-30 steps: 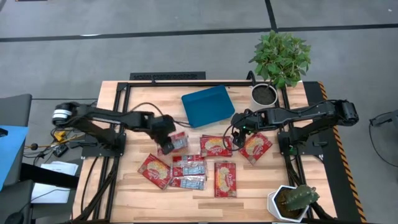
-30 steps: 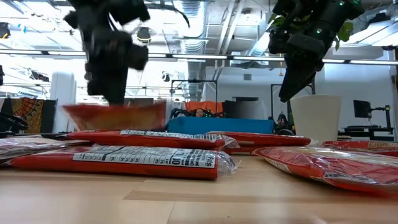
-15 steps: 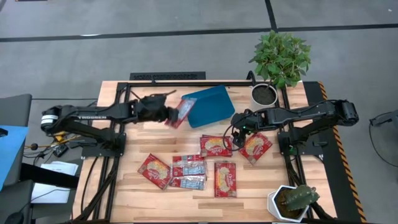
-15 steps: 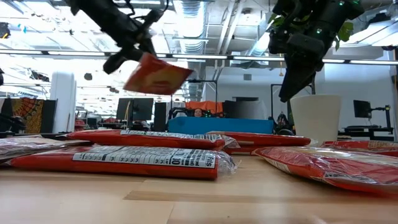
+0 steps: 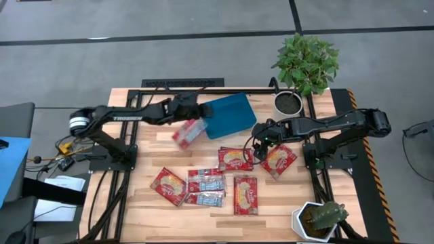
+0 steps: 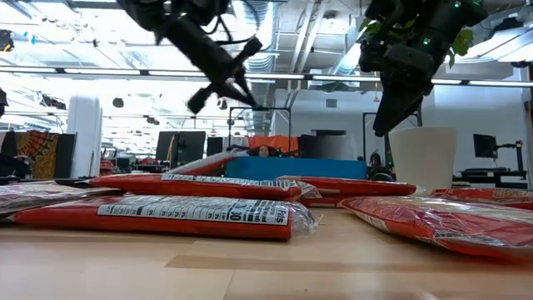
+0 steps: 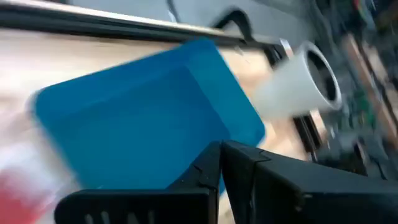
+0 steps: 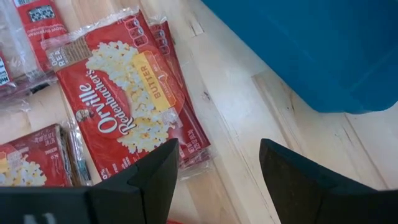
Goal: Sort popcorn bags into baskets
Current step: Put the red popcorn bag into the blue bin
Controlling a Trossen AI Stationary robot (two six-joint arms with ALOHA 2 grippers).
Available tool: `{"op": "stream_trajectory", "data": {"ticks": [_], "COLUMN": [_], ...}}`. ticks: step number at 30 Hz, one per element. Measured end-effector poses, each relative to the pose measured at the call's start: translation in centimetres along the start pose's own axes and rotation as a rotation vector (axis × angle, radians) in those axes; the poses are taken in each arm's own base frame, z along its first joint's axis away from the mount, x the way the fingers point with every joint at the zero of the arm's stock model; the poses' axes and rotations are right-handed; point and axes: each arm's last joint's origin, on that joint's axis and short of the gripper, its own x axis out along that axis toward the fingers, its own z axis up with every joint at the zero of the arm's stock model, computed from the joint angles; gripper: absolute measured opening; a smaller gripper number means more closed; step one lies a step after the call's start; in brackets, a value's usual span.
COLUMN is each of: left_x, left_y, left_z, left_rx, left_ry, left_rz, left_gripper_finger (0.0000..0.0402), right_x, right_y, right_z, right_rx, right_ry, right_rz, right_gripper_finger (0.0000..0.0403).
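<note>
At least seven popcorn bags [image 5: 211, 184] lie on the wooden worktop [image 5: 135, 203] below the right end effector [image 5: 258, 144], whose fingers stand apart; the nearest bag [image 8: 127, 87] reads "Orville Redenbacher's BUTTER". Another bag [image 5: 189, 131], blurred, sits just beside the teal basket [image 5: 227, 115] and close under the left end effector [image 5: 195, 108], fingers together and empty. Half a second ago that bag was in its grip. Grey floor surrounds the table; an open workshop lies behind.

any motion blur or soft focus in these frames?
Left wrist view: heavily smeared, the teal basket and white pot streaked. High view: one popcorn bag beside the basket is blurred. Low view: foreground bags sharp, room behind softer. Right wrist view: crisp print on the Orville Redenbacher's bag.
</note>
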Motion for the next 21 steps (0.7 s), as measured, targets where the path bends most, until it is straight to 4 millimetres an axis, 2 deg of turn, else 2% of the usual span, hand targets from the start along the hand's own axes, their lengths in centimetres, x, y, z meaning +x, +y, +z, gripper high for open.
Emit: {"op": "stream_trajectory", "data": {"ticks": [3, 7, 11, 14, 16, 21], "left_x": [-1.3, -6.6, -12.0, -14.8, -15.8, -16.1], "left_y": [-1.2, -2.2, -1.4, -0.5, 0.1, 3.2], "left_z": [1.6, 3.7, 4.3, 4.0, 3.3, 0.2], "left_rx": [0.189, 0.472, 0.649, 0.685, 0.724, 0.769], "left_ry": [0.148, 0.283, 0.399, 0.492, 0.529, 0.612], "left_rz": [-0.006, 0.065, 0.125, 0.135, 0.135, 0.192], "left_gripper_finger": [0.0, 0.0, 0.0024, 0.0072, 0.0114, 0.0231], "right_x": [0.0, 0.0, 0.0, 0.0, 0.0, 0.0], "right_y": [0.1, 0.2, 0.2, 0.3, 0.3, 0.3], "right_z": [0.0, -0.1, 0.0, 0.2, 0.2, 0.3], "right_rx": [-0.002, -0.007, -0.006, -0.005, -0.004, -0.004], "right_ry": [0.0, 0.0, -0.008, -0.029, -0.034, -0.041], "right_rz": [0.002, 0.006, 0.009, 0.017, 0.019, 0.022], "right_gripper_finger": [0.0249, 0.0249, 0.0249, 0.0249, 0.0249, 0.0249]}}
